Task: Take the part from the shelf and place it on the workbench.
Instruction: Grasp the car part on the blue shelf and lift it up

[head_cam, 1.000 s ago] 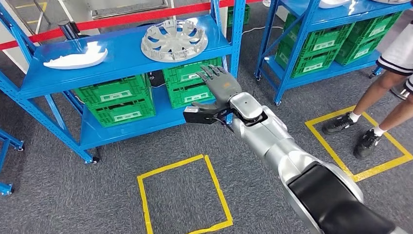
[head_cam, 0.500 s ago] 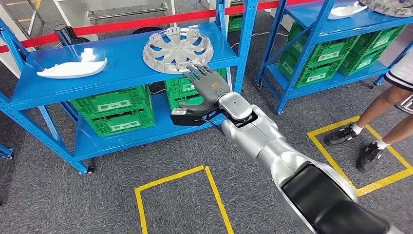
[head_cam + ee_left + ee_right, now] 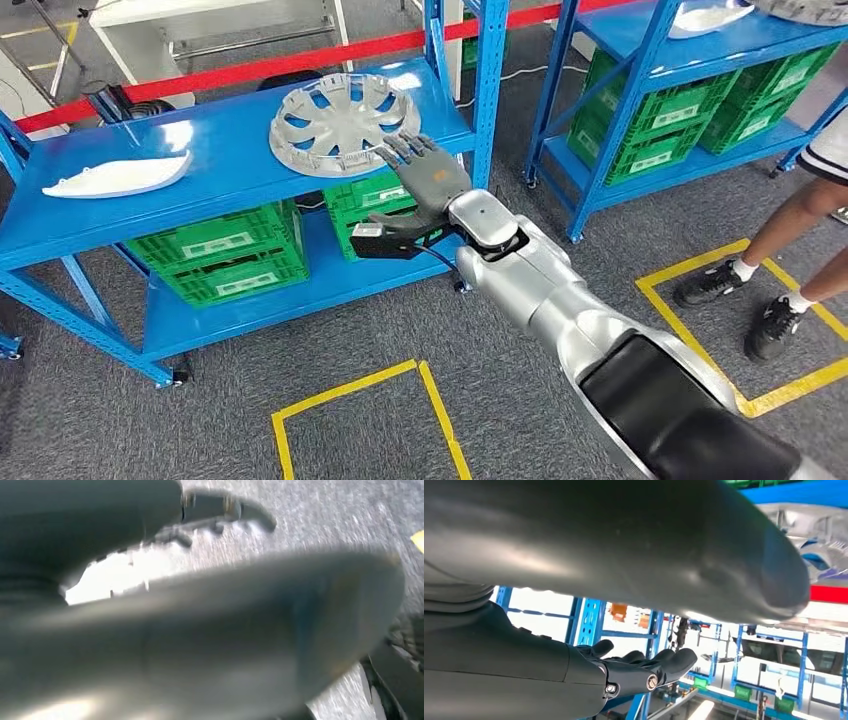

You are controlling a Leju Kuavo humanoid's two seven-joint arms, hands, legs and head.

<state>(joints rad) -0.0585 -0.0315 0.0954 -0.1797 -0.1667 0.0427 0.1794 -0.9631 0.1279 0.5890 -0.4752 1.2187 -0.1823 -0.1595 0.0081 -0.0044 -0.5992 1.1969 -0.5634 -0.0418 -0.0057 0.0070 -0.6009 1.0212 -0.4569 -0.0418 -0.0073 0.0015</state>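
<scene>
A silver hubcap (image 3: 335,118) lies flat on the top board of the blue shelf (image 3: 230,185). My right hand (image 3: 430,178) reaches out over the shelf's front edge, open, palm down, with its fingertips at the hubcap's near rim and nothing held. In the right wrist view the thick thumb (image 3: 634,545) and dark fingers (image 3: 644,672) stand apart, and the hubcap (image 3: 806,527) is beyond the thumb tip. A white curved part (image 3: 115,175) lies at the shelf's left end. My left hand (image 3: 210,640) hangs over grey carpet, blurred, its fingers (image 3: 225,510) stretched out and holding nothing.
Green crates (image 3: 225,250) fill the shelf's lower board. A second blue rack (image 3: 650,110) with green crates stands to the right. A person's legs (image 3: 790,250) are at the far right by a yellow floor square (image 3: 745,400). Another yellow square (image 3: 350,420) marks the carpet in front.
The whole view has shifted, so the camera has moved. My right hand has risen from in front of the green crates up to the hubcap's near rim.
</scene>
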